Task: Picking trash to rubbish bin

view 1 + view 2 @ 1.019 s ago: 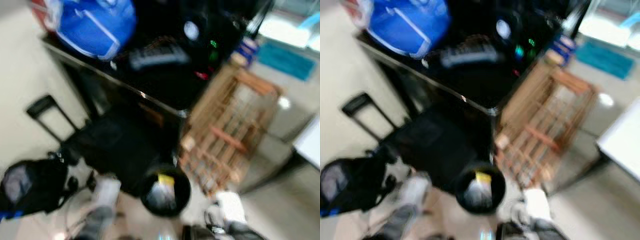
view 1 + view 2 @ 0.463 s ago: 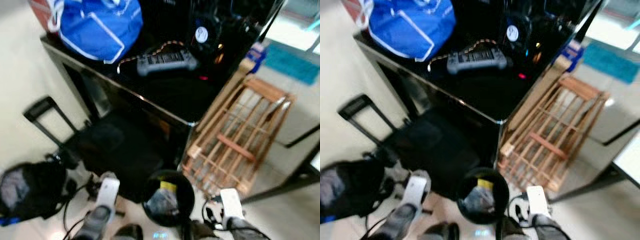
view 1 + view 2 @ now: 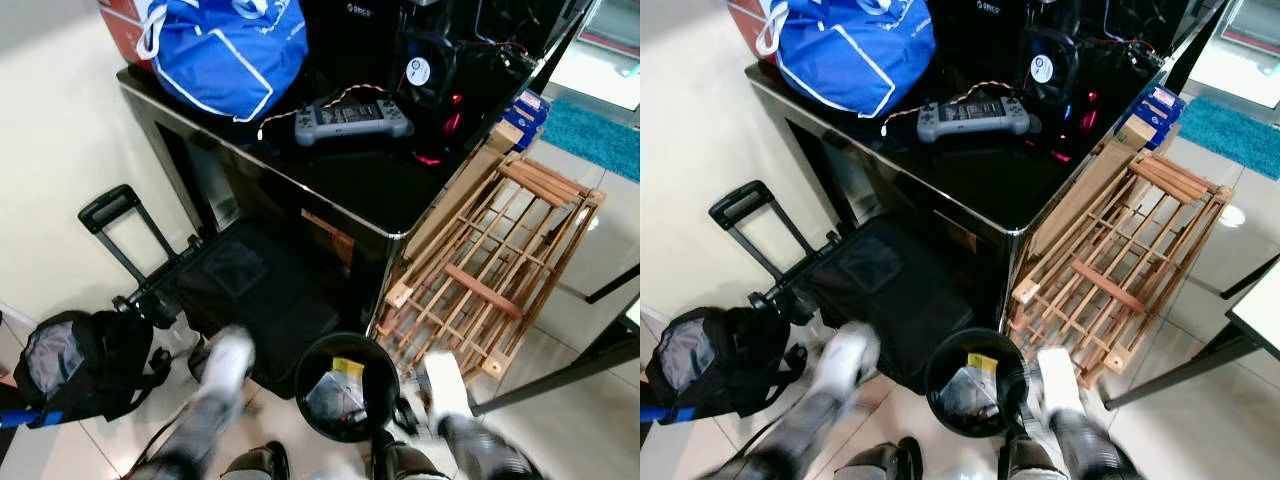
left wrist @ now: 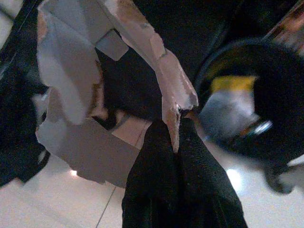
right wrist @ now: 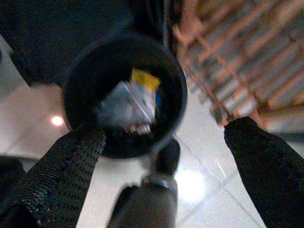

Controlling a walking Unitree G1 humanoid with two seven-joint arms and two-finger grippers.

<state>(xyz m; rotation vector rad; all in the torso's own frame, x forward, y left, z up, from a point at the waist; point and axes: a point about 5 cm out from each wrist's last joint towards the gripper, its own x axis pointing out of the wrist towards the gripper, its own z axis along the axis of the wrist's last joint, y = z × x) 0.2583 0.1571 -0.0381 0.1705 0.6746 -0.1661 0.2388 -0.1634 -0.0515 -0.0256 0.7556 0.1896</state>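
A round black rubbish bin [image 3: 347,388] stands on the tiled floor against a black suitcase, with crumpled wrappers and a yellow scrap [image 5: 126,107] inside. In the left wrist view my left gripper [image 4: 175,124] is shut on a torn piece of pale cardboard [image 4: 76,71], and the bin's dark wall [image 4: 285,71] lies off to one side of it. My left arm [image 3: 215,390] is blurred, just left of the bin. The right gripper [image 5: 164,133] hangs open over the bin's rim [image 5: 175,90], its fingers [image 5: 76,156] wide apart and empty. My right arm [image 3: 445,385] is at the bin's right.
A black glossy cabinet [image 3: 350,190] carries a blue bag [image 3: 225,50], a grey game controller [image 3: 350,118] and a computer case. A wooden rack [image 3: 490,275] leans at its right. A black suitcase [image 3: 250,300] and a dark backpack [image 3: 85,360] lie at the left.
The camera has shifted and the picture has sharpened. Both arms remain beside the bin and are now blurred. The left gripper still holds the cardboard.
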